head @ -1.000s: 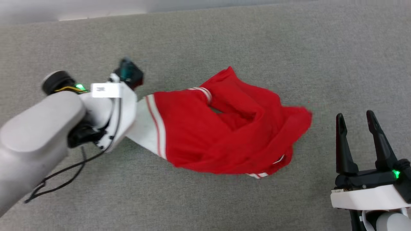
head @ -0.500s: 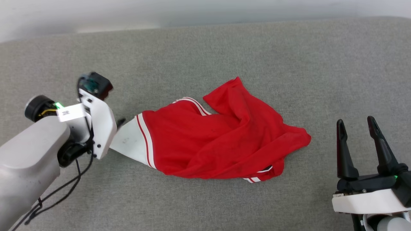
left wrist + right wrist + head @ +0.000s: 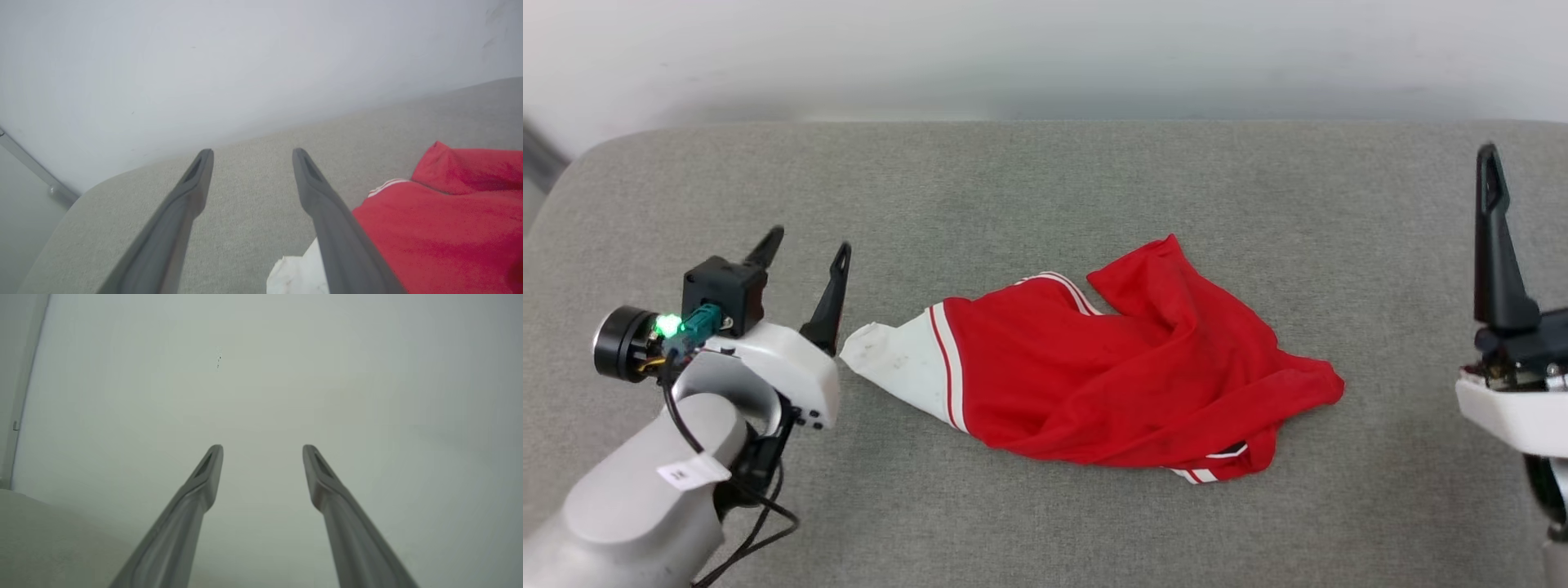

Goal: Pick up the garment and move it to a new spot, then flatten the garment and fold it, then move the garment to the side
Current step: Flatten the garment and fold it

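A red shirt (image 3: pixel 1127 376) with white sleeves lies in a loose, crumpled heap on a grey cushioned surface (image 3: pixel 1045 180), between the robot's two grippers. The left gripper (image 3: pixel 809 242) is raised a little above the cushion with its two dark fingers spread wide and nothing between them. One white sleeve (image 3: pixel 898 367), edged with red-and-white stripes, reaches out from the heap and ends just beside the outer side of this gripper's finger nearest the shirt. Whether cloth and finger touch cannot be told. From the left wrist, the red cloth fills the space past that same finger. The right gripper (image 3: pixel 262 449) is well apart on the other side of the heap, fingers also spread wide and empty, pointing toward a pale wall (image 3: pixel 1045 57). The shirt looks thin, light and limp, so it will likely sag, fold on itself and trail when lifted, and smooth jersey cloth may slip from a shallow pinch. A sensible hold seems to be a firm pinch on a seamed edge: the striped sleeve cuff close to the left gripper, or the shoulders or hem corners, one for each gripper, so the cloth can be pulled flat between them
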You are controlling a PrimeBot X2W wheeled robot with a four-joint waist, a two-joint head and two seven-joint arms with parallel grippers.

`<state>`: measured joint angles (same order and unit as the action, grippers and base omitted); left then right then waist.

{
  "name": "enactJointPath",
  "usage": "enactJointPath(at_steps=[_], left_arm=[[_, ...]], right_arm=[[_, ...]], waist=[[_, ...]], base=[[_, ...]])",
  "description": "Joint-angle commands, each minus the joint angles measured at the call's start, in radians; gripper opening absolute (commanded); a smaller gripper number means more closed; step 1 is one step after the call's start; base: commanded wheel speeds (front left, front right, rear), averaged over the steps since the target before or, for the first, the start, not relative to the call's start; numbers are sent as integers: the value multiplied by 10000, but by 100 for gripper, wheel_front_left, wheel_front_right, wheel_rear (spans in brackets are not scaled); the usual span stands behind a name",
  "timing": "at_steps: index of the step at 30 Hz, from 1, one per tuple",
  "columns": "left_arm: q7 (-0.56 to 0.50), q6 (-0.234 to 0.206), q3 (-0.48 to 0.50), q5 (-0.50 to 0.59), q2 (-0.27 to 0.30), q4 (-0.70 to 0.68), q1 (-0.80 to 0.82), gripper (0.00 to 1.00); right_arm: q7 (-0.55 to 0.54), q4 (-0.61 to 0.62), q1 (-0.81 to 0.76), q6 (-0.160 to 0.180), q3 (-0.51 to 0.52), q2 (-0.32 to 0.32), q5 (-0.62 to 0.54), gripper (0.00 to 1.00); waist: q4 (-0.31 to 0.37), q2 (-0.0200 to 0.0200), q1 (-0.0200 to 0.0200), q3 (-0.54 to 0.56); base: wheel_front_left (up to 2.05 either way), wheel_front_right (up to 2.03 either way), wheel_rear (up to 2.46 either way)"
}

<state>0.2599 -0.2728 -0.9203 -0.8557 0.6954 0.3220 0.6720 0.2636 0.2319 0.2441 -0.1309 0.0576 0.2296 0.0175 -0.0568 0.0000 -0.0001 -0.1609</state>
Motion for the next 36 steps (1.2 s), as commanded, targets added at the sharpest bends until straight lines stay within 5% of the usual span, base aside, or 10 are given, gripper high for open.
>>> enactJointPath(at_steps=[1,5,9,14,22,29,36], left_arm=[[63,-224,397,298,-125,-299,-300,100],[49,-923,2277,1713,-704,-1655,-2045,100],[52,-874,3841,3036,-1460,-2492,-3479,100],[54,-356,5528,4424,-2574,-3170,-4654,100],[55,752,7211,5964,-4166,-3495,-5452,100],[55,1574,8052,6834,-5261,-3739,-5327,100],[55,2182,8558,7373,-5982,-3991,-4989,100]], right_arm=[[16,46,258,3,-141,210,15,100],[16,-237,1066,3,-863,1188,181,100],[-175,-1106,1905,3,-1956,2261,643,100],[-1978,-1799,3167,4,-3801,3638,1958,100],[-6336,-2053,5108,4,-7554,5515,5121,100],[-9683,-2599,6648,4,-9642,5948,7519,100],[-10707,-4155,7710,3,-10483,5370,8361,100]], waist=[[-53,0,1,-26],[-171,0,1,-36],[-273,0,1,-38],[-410,0,1,-144],[-672,0,1,-647],[-966,0,1,-1413],[-1293,0,1,-2253]], base=[[0,0,0],[0,0,0],[0,0,0],[0,0,0],[0,0,0],[0,0,0],[0,0,0]])
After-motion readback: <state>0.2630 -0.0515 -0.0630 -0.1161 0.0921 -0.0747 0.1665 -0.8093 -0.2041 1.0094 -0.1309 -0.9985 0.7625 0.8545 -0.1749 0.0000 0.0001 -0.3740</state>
